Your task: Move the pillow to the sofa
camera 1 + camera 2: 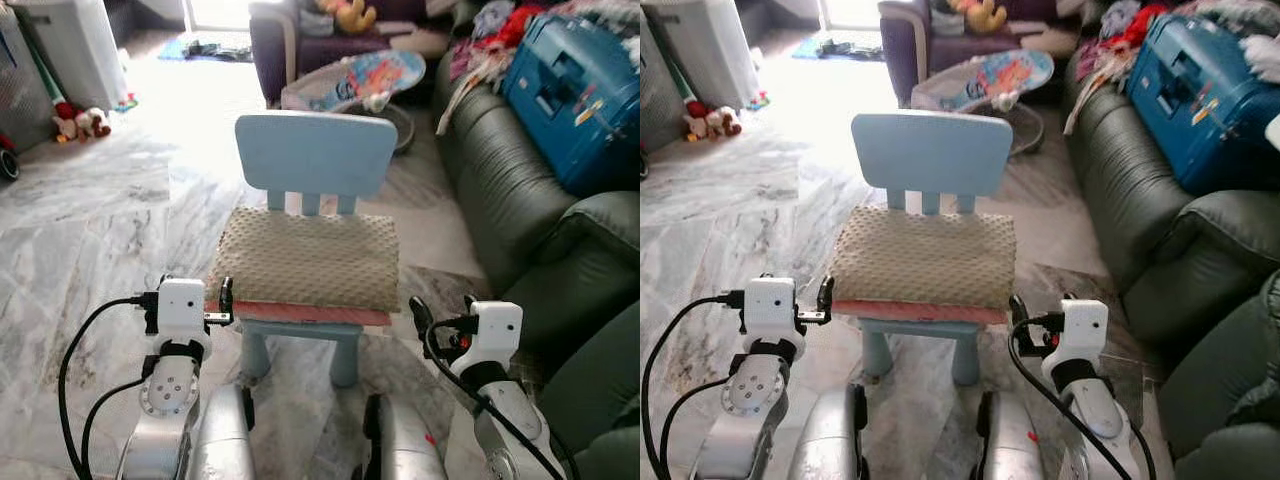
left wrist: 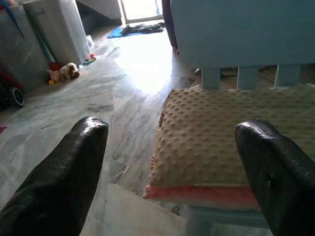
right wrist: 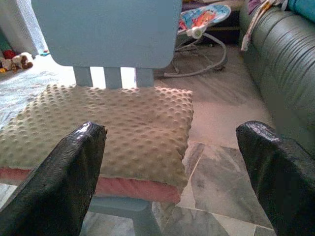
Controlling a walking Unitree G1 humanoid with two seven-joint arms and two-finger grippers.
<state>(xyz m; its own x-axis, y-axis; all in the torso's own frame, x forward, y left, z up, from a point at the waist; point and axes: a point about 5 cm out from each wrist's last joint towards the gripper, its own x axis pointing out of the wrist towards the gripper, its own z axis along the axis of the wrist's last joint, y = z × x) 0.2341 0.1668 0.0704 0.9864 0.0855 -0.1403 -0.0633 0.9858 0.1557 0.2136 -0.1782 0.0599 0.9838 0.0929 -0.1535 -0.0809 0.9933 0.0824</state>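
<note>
A beige dimpled pillow (image 1: 308, 258) with a pink underside lies on the seat of a small light-blue chair (image 1: 315, 150) straight ahead. My left gripper (image 1: 225, 300) is raised at the pillow's front left corner, open, nothing between its fingers (image 2: 64, 172). My right gripper (image 1: 440, 318) is raised at the pillow's front right corner, also open and empty, fingers (image 3: 69, 172) spread wide. The pillow (image 2: 231, 137) shows between the left fingers and the pillow (image 3: 123, 128) lies ahead of the right ones. A dark green leather sofa (image 1: 510, 180) runs along the right.
A blue suitcase (image 1: 580, 90) and piled clothes sit on the sofa's far end. A baby bouncer (image 1: 360, 80) and a purple armchair (image 1: 290, 40) stand behind the chair. Toys (image 1: 80, 122) and a white appliance (image 1: 70, 50) are at far left. The floor is marble tile.
</note>
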